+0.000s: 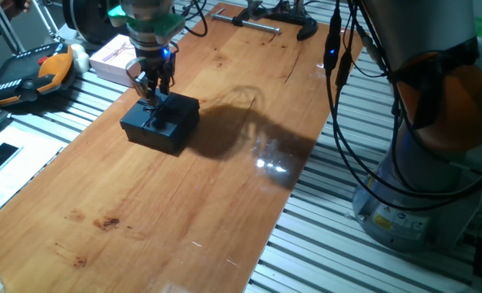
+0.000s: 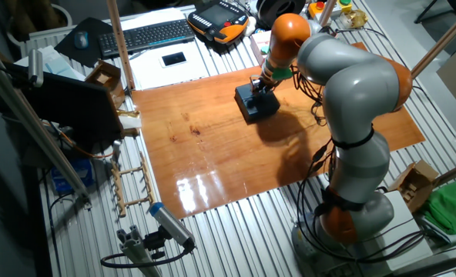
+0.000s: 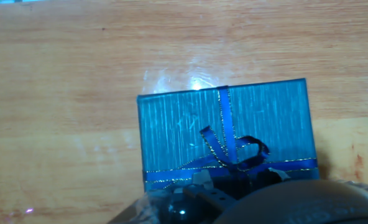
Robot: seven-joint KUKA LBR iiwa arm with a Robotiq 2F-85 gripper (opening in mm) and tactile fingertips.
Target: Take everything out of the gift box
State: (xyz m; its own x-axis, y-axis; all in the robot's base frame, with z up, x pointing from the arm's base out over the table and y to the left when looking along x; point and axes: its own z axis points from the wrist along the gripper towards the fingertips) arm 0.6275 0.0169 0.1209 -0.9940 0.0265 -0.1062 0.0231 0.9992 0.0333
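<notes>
Hovering over the lidded gift box (image 1: 161,122), the gripper (image 1: 153,84) hangs just above its bow (image 1: 154,107).

Seen from one fixed view, the bare near half of the wooden desk (image 1: 168,220) lies open, its right edge dropping to slatted metal. Farther back the box sits toward the desk's left edge, turned so 1 corner points at the camera; it looks roughly square, so no clear long axis. Its lid is on, hiding whatever is inside. The fingers are apart, though they are dark, small, and merge with the bow. The hand view shows the lid in a blue cast, ribbon crossing it, the near edge cut off by the hand. Beyond the box lies a pale ribboned box (image 1: 112,55).
</notes>
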